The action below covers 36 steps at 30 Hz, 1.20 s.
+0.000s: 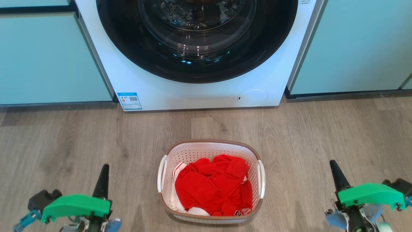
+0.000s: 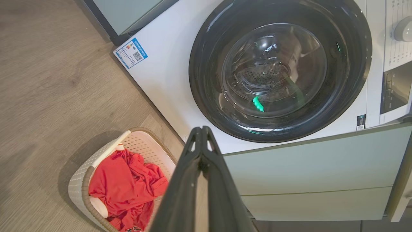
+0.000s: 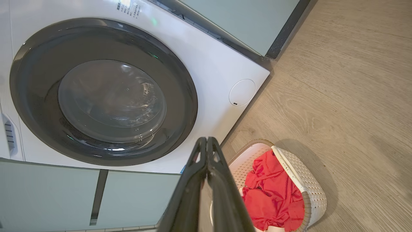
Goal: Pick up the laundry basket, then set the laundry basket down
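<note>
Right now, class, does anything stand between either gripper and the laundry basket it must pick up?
Nothing visible does. Bare wooden floor lies between the left gripper, the right gripper and the laundry basket sitting between them. The washing machine stands behind the basket, not in either path.

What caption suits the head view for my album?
Laundry basket of red clothes before the washing machine; left pincer and right pincer shut, either side.
</note>
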{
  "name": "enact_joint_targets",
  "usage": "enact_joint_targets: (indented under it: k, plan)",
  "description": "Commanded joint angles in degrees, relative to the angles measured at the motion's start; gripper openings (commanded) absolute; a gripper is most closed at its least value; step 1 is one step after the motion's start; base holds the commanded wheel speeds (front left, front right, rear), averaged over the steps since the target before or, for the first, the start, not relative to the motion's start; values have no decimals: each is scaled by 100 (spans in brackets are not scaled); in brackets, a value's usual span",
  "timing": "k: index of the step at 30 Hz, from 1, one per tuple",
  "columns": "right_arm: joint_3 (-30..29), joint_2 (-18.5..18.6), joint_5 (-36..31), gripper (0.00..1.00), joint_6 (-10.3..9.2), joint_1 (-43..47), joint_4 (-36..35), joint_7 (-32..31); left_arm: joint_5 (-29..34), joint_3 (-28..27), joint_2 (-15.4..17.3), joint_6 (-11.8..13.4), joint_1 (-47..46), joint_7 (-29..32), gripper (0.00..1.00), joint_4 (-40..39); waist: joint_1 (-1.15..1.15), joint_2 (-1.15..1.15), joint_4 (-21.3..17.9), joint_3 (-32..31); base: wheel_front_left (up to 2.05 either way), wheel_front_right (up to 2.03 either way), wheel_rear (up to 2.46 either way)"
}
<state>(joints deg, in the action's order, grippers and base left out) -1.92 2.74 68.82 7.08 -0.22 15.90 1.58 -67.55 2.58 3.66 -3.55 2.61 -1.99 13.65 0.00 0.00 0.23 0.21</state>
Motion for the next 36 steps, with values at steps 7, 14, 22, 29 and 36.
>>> enact_joint_targets:
  k: [7, 14, 22, 29, 36]
  plan:
    - [-14, 134, 556, 0, 31, -390, -191, -147, -588, -300, 98, -107, -464, 137, 0, -126, 0, 0, -4, -1, 0, 0, 0]
    - [-75, 135, 991, 0, 33, -433, -192, -264, -1054, -386, 95, -172, -554, 257, 0, -91, 0, 0, -9, -1, 0, 0, 0]
    - [-138, 136, 1424, 0, 35, -476, -194, -382, -1518, -474, 91, -236, -643, 377, 0, -56, 0, 0, -13, -2, 0, 0, 0]
    - [-201, 136, 1857, 0, 38, -519, -196, -501, -1982, -564, 86, -301, -733, 499, 0, -21, 0, 0, -17, -2, 0, 0, 0]
    - [-265, 136, 2290, 0, 40, -562, -197, -621, -2446, -654, 81, -366, -824, 622, 0, 15, 0, 0, -21, -3, 0, 0, 0]
